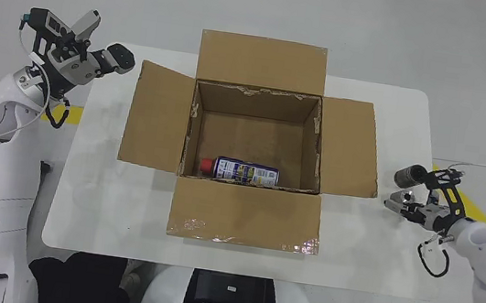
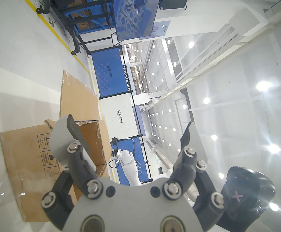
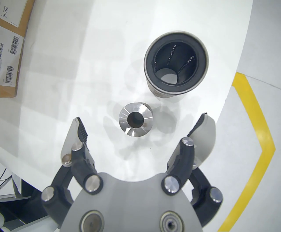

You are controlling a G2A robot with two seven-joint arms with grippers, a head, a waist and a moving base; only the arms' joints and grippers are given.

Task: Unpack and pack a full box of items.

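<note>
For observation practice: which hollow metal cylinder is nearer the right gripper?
The small shiny steel cylinder; the larger black-lined metal cylinder is farther off.

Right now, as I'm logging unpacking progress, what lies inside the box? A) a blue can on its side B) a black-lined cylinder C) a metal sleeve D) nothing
A: the blue can lies on its side inside the box, by its near wall.

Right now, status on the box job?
Left pincer open, empty, beside box. Right pincer open above steel sleeve, bearing next to it on table. One can lying in box. Nothing blocking.
</note>
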